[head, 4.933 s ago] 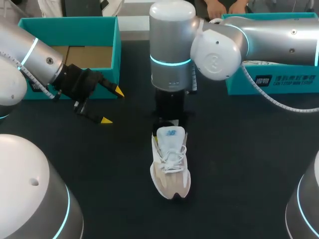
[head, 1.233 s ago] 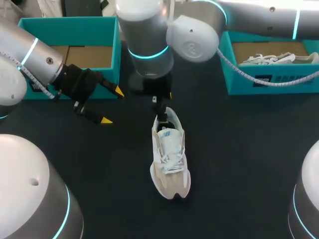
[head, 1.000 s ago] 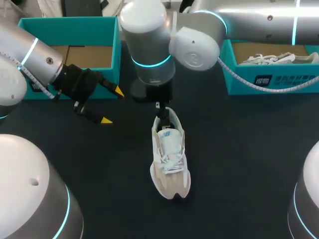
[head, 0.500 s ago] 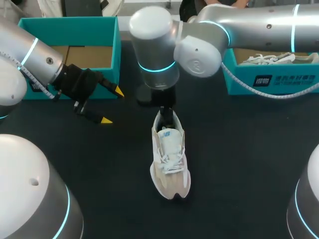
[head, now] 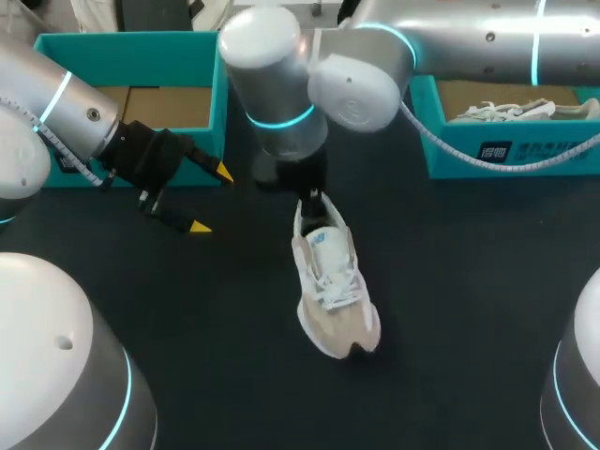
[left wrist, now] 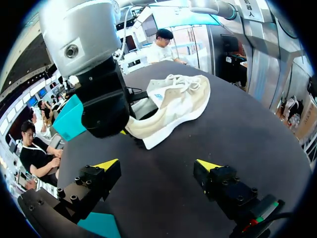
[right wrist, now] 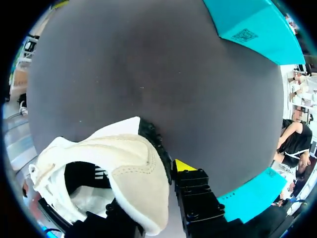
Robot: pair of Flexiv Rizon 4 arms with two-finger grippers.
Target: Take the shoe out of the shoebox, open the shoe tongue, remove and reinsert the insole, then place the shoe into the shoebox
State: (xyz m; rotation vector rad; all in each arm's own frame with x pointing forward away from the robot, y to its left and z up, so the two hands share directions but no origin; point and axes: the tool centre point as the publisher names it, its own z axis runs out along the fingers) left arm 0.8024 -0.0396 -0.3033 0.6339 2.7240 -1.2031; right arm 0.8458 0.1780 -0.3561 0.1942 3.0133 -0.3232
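Observation:
A white and beige shoe (head: 334, 286) lies on the black table, toe toward me and angled to the right. My right gripper (head: 313, 201) comes down from above onto its heel and is shut on the heel rim. In the right wrist view one yellow-tipped finger (right wrist: 184, 166) presses the outside of the heel (right wrist: 136, 163); the other finger is hidden inside the shoe. My left gripper (head: 210, 199) hangs open to the shoe's left, in front of the empty teal shoebox (head: 218, 89). In the left wrist view the shoe (left wrist: 174, 104) lies ahead of the open left gripper (left wrist: 157, 165).
A second teal shoebox (head: 511, 155) at the back right holds another white shoe (head: 511, 112). My right arm (head: 394, 66) stretches across the back of the table above the shoe. Bare black tabletop (head: 469, 300) surrounds the shoe in front and on both sides.
My right gripper has closed on the shoe's heel. The shoe has swung, its toe shifting to the right and slightly away from me. The left arm has not moved.

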